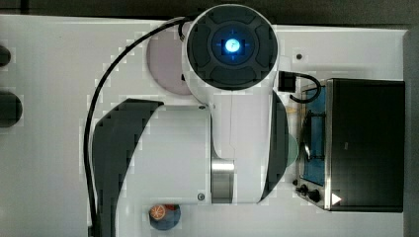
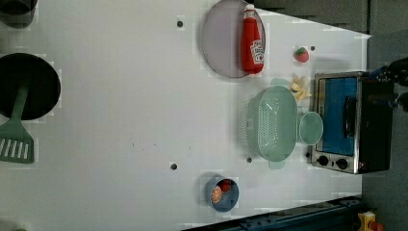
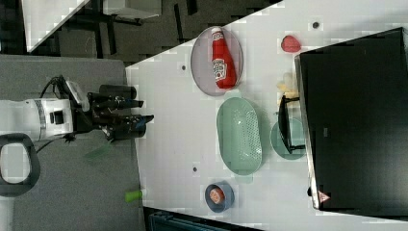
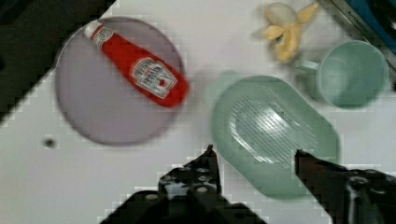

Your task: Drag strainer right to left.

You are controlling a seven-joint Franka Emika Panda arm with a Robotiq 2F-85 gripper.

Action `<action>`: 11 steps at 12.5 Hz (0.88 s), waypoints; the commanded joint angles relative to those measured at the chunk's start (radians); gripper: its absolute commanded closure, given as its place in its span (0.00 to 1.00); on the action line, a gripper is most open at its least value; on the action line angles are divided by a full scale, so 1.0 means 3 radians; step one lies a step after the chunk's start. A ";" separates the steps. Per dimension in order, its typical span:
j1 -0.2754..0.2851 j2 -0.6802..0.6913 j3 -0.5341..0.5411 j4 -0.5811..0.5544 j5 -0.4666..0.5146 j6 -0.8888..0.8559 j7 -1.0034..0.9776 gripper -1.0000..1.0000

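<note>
The strainer [image 2: 272, 122] is a pale mint-green oval with a perforated centre. It rests on the white table beside the toaster oven, also seen in the right view [image 3: 239, 134] and the wrist view [image 4: 273, 130]. My gripper [image 4: 254, 151] is open, its two dark fingers spread over the strainer's near rim with nothing between them. In the right view the gripper [image 3: 144, 109] stands well apart from the strainer, at the right view's left. In the top view the white arm [image 1: 232, 123] covers the middle of the table.
A round green cup [image 2: 311, 127] sits between strainer and toaster oven [image 2: 351, 122]. A ketchup bottle [image 2: 252, 41] lies on a purple plate [image 2: 221, 38]. Nearby are a banana [image 2: 300, 86], a strawberry [image 2: 301, 54] and a blue bowl [image 2: 222, 193]. A black pan [image 2: 26, 84] and green spatula [image 2: 17, 139] lie at the left view's left.
</note>
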 commanded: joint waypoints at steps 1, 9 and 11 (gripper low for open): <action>-0.0002 -0.1883 -0.0245 -0.1290 -0.0108 -0.0598 0.0334 0.20; -0.0002 -0.1433 -0.0240 -0.1595 -0.0107 0.0096 0.0462 0.00; -0.0001 -0.1180 -0.0239 -0.1831 -0.0106 0.0564 0.0683 0.00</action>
